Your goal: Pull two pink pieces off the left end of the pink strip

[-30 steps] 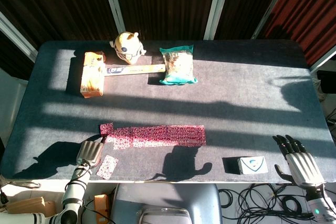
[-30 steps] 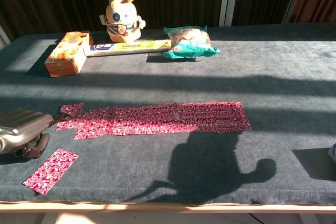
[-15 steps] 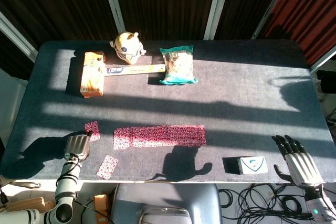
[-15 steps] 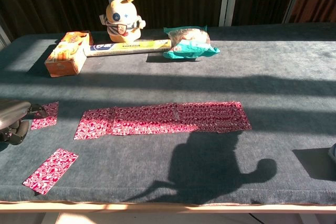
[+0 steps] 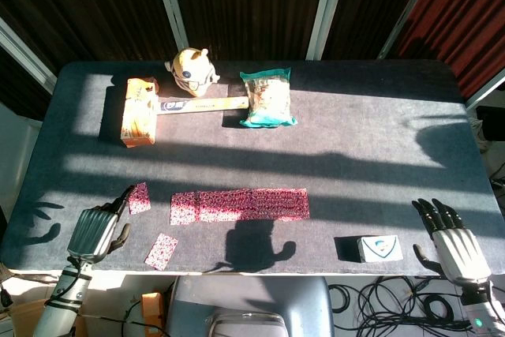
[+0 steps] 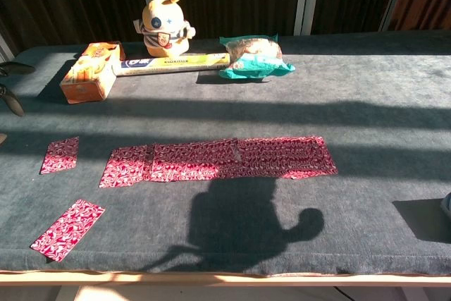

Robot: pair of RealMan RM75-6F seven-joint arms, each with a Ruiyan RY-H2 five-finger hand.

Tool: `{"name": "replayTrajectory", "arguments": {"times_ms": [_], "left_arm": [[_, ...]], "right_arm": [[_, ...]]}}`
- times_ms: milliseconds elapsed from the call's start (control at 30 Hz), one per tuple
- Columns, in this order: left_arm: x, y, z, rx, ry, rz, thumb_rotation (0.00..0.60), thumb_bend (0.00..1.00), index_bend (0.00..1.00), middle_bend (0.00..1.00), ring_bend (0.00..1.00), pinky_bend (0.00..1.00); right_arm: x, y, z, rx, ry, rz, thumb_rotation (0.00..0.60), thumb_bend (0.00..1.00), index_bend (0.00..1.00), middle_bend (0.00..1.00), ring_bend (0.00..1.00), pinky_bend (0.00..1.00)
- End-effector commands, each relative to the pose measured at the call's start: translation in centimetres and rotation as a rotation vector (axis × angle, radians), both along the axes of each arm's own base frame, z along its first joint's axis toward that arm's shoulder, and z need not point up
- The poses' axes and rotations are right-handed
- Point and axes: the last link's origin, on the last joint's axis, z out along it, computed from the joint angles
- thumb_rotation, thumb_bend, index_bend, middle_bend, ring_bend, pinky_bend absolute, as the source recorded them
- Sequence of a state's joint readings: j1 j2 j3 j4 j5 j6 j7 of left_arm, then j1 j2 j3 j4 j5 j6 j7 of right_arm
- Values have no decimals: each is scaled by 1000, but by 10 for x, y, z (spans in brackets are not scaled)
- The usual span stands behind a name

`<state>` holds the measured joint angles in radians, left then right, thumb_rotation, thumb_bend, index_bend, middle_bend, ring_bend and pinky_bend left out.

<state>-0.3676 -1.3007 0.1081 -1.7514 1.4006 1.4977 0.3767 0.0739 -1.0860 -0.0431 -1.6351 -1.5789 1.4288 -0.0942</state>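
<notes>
Hovering over the near-left corner of the desk [image 5: 379, 155], the left hand [image 5: 96, 230] holds nothing, its fingers spread and slightly curled, with one fingertip close to a detached pink piece [image 5: 139, 197] but no contact visible. That small patterned rectangle lies flat just left of the pink strip [image 5: 239, 204], with a gap of bare desk between them. A second pink piece [image 5: 161, 251] lies tilted near the front edge, just beside the hand. The strip is a long flat band with a red-and-pink print, stretched across the middle of the dark, felt-like desk surface. At the near-right corner the right hand [image 5: 454, 242] hovers over the desk, fingers extended and apart, empty, near a small white box with a blue mark [image 5: 379, 248]. Along the far side stand an orange carton [image 5: 137, 110], a long narrow box [image 5: 201, 104], a round yellow toy figure [image 5: 192, 71] and a green-edged crinkled snack bag [image 5: 267, 98].
</notes>
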Motion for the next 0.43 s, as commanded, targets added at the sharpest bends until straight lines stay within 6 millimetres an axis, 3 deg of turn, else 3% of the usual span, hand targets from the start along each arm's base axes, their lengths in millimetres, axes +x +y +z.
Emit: {"name": "replayTrajectory", "arguments": {"times_ms": [33, 100, 433], "left_arm": [[-54, -76, 45, 106, -116, -35, 600, 398, 0, 0, 0, 14], [-64, -81, 41, 108, -68, -29, 600, 385, 0, 0, 0, 0], [-69, -73, 39, 51, -26, 20, 600, 349, 0, 0, 0, 0]], "right_arm": [[9, 6, 4, -56, 8, 38, 600, 319, 0, 61, 0, 114], [11, 9, 3, -83, 1, 48, 600, 319, 0, 40, 0, 111], [6, 5, -3, -81, 6, 39, 600, 319, 0, 0, 0, 80]]}}
